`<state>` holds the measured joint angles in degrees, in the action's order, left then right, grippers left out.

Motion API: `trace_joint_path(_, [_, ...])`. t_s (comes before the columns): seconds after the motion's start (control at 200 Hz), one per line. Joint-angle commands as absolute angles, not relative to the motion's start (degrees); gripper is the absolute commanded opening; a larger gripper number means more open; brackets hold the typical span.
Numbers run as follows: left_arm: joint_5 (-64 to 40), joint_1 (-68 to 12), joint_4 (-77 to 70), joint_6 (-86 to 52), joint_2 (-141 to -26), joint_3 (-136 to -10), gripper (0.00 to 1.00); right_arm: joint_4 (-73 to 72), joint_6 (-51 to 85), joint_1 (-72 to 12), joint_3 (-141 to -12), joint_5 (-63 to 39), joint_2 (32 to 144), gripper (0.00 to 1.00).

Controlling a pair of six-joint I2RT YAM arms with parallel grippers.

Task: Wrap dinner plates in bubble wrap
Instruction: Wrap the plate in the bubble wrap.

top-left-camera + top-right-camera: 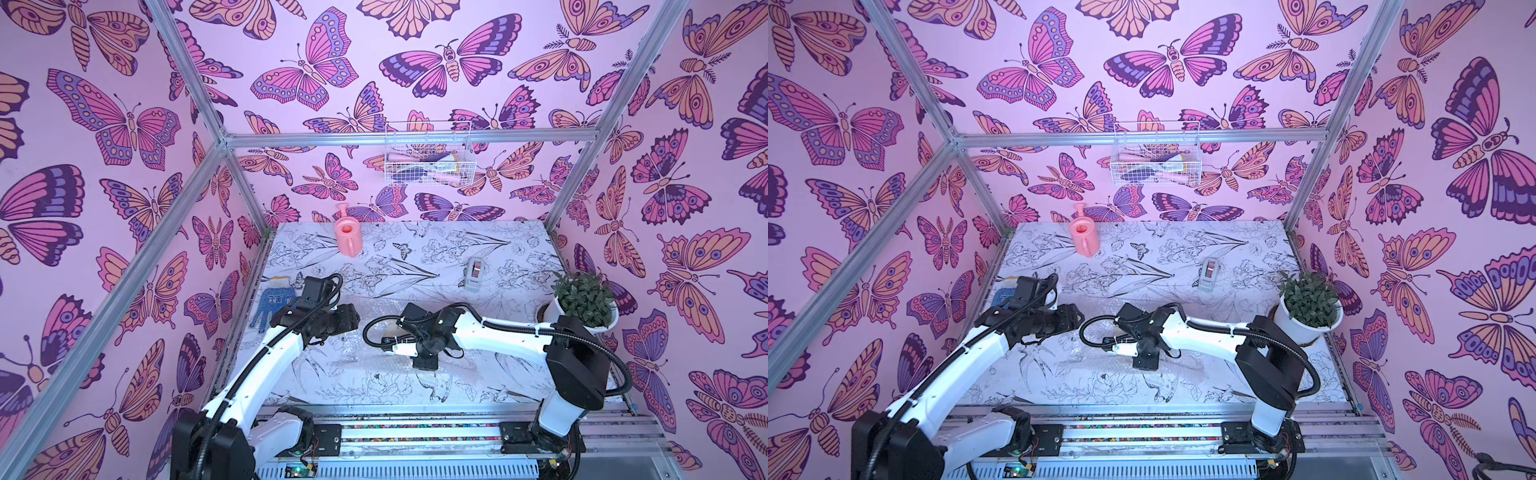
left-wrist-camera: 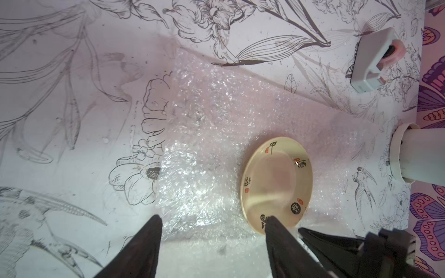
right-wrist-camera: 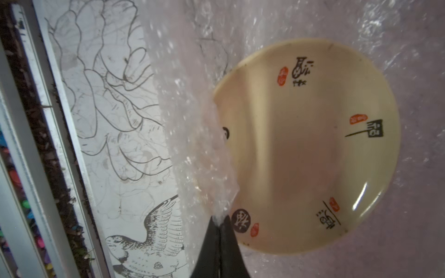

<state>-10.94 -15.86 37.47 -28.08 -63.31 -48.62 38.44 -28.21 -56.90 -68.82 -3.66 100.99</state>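
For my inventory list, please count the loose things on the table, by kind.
plate: 1
bubble wrap: 1
watering can: 1
tape dispenser: 1
potted plant: 1
glove: 1
Total: 6

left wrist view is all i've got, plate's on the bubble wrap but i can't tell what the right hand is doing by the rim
Observer: The right hand is shut on an edge of the bubble wrap; the right wrist view shows the pinch.
Operator: is that edge over the plate yet
Observer: Partly. The pinched flap is lifted and, from that camera, hides a slice of the plate rim and part of one dark motif. The rest is bare.
Operator: anything near my arm i can't see
Observer: A blue glove lies on the table beside the left arm, in a top view.
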Motion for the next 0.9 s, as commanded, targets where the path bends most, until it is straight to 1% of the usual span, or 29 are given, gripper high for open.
trace_joint_path(0.0, [-8.56,-17.28,43.1,-27.01,-60.85,-48.34,0.67,42.22,-30.32,-54.64,-72.35,-7.35,103.49,0.0])
trace_joint_path(0.1, [-9.1,-20.24,43.22,-27.2,-58.71,-48.1,0.6,43.38,-30.32,-53.17,-75.19,-8.5,105.56,0.0])
trace_joint_path(0.21, [-10.93,-23.12,42.63,-29.45,-56.76,-47.08,0.46,45.5,-30.05,-51.93,-78.38,-9.46,107.64,0.0])
trace_joint_path(0.3, [-12.45,-24.47,41.73,-32.76,-55.96,-46.2,0.37,46.46,-29.45,-50.79,-79.96,-11.06,108.9,0.0])
trace_joint_path(0.386, [-13.25,-25.93,39.38,-36.18,-54.85,-44.47,0.33,47.07,-28.45,-49.39,-81.24,-13.63,110.14,0.0])
trace_joint_path(0.496, [-14.31,-27.55,35.9,-39.45,-52.91,-41.38,0.17,48.48,-26.37,-47.63,-83.61,-16.92,112.17,0.0])
trace_joint_path(0.581, [-14.63,-28.83,34.09,-41.61,-51.66,-39.53,0.07,49.49,-24.62,-46.47,-85.26,-19.17,113.84,0.0])
trace_joint_path(0.681, [-16.27,-30.67,29.27,-43.4,-51.58,-37.04,0.0,50.14,-22.69,-44.91,-86.38,-22.54,115.8,0.0])
trace_joint_path(0.891, [-17.62,-34.62,17.31,-46.6,-58.1,-33.76,0.0,52.1,-19.07,-43.43,-88.92,-25.13,119.21,0.0])
